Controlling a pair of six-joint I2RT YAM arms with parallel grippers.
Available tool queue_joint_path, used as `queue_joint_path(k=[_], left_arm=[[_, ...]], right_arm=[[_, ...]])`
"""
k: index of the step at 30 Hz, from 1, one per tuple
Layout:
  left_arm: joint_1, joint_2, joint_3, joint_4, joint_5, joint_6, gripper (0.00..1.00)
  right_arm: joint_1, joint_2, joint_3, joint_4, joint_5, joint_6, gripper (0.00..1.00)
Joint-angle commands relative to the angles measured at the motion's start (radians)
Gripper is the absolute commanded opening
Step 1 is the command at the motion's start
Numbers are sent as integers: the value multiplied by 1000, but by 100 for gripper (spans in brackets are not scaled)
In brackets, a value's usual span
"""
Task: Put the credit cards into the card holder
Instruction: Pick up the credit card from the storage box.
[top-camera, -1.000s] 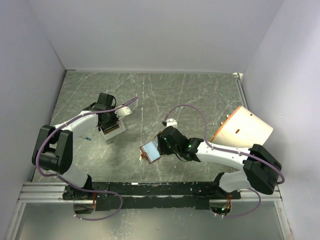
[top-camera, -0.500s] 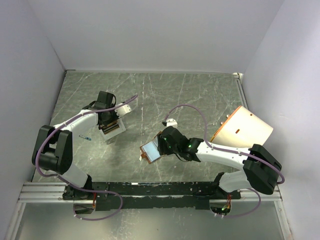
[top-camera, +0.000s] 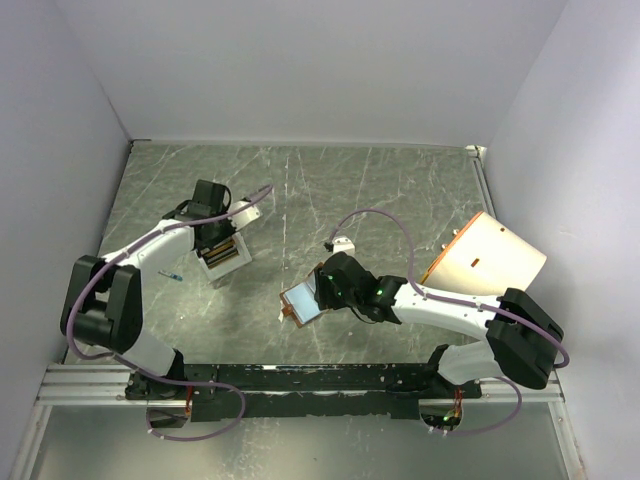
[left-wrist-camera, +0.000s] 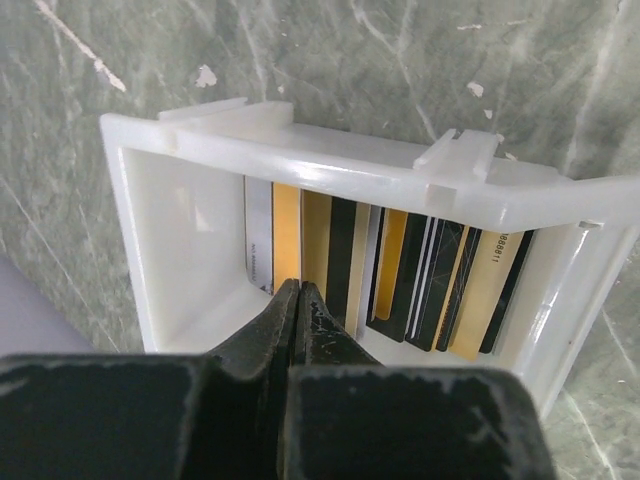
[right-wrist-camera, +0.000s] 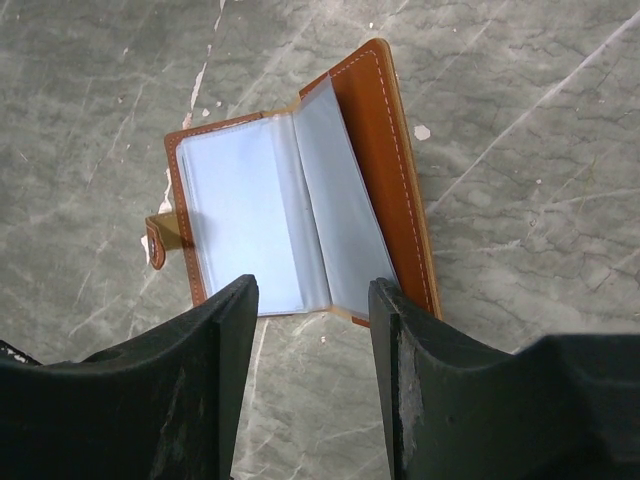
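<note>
Credit cards (left-wrist-camera: 420, 280) stand in the white tray (left-wrist-camera: 180, 220), left pincer (left-wrist-camera: 298, 292) closed; right pincer (right-wrist-camera: 312, 290) parted beside open card holder (right-wrist-camera: 250, 220).

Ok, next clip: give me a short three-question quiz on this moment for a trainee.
1. Which is shut, the left gripper or the right gripper?
2. True or false: the card holder lies closed.
3. The credit cards are: A) upright in the white tray; B) inside the card holder; C) between the right gripper's fingers.
Key: 1 left gripper; 2 false, it lies open; 3 A.
</note>
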Motion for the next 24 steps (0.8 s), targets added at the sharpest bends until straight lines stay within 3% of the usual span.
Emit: queue_joint_path(k=[1, 11, 17, 24], left_arm=[[-13, -64, 41, -14, -42, -75, 7], [-21, -256, 20, -20, -39, -180, 7], [-22, -350, 68, -44, 16, -440, 7], [-21, -392, 140, -74, 190, -741, 7]], right_arm=[[1, -6, -10, 28, 7, 10, 49], [0, -14, 26, 3, 8, -26, 49], [-1, -19, 49, -20, 11, -47, 50], [-32, -15, 132, -113, 90, -129, 50]])
